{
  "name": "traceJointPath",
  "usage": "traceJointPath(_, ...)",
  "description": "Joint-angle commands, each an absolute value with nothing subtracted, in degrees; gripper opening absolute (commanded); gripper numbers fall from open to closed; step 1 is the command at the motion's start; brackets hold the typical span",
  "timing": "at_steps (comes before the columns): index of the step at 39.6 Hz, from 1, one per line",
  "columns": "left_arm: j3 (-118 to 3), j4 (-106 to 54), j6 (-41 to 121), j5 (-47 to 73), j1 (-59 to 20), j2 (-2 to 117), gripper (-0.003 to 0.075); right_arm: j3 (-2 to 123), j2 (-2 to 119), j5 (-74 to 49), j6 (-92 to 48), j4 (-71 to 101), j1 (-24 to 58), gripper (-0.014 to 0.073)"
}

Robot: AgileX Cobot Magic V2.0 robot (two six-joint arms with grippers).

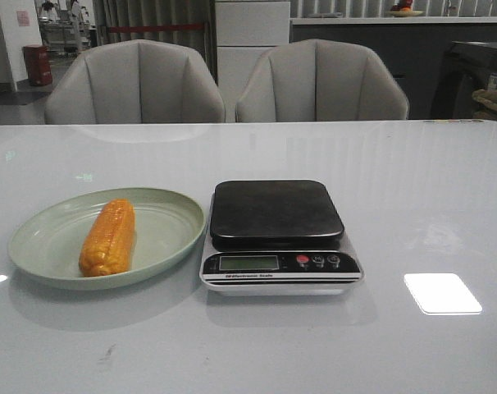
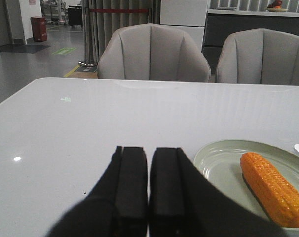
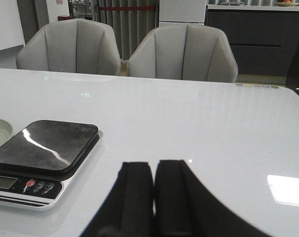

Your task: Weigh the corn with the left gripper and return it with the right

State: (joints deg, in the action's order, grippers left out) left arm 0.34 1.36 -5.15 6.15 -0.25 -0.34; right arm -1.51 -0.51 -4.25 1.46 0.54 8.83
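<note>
An orange-yellow corn cob (image 1: pixel 108 236) lies on a pale green plate (image 1: pixel 170 230) at the table's left. It also shows in the left wrist view (image 2: pixel 274 188) on the plate (image 2: pixel 218 165). A kitchen scale (image 1: pixel 277 234) with a bare black platform stands right of the plate; the right wrist view shows it too (image 3: pixel 43 158). My left gripper (image 2: pixel 149 154) is partly open and empty, over bare table beside the plate. My right gripper (image 3: pixel 154 168) is partly open and empty, over the table to the right of the scale. Neither gripper shows in the front view.
Two grey chairs (image 1: pixel 138 82) (image 1: pixel 321 80) stand behind the table's far edge. A bright window reflection (image 1: pixel 442 293) lies on the glossy white table at the right.
</note>
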Motion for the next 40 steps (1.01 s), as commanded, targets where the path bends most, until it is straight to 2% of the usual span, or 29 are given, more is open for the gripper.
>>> traceJointPath(1,2.1,1.3,-5.2,1.4,-0.2,-1.6,0.0113,-2.1,-1.6,0.0,1.0,0.6,8.5,0.0168)
traceJointPath(17,2.1,1.3,-5.2,1.2,-0.2,-1.6,0.0113,-2.1,-1.6,0.0,1.0,0.6,8.5,0.0168)
traceJointPath(22,2.1,1.3,-5.2,-2.4,-0.2,-1.6,0.0113,-2.1,-1.6,0.0,1.0,0.6,8.5,0.0168)
traceJointPath(29,1.3,1.3,-5.5,-13.2,-0.2,-1.4,0.0113,-2.1,-1.6,0.0,1.0,0.6,8.5,0.0168)
traceJointPath(33,-3.1,1.3,-7.3,-9.4,-0.4,-0.6,0.0113,-2.1,-1.6,0.0,1.0,0.6,8.5,0.0168)
traceJointPath(40,-13.4,1.0,-7.6,5.6,-0.5,5.1,0.0113,-2.1,-1.6,0.0,1.0,0.6,8.5,0.0168)
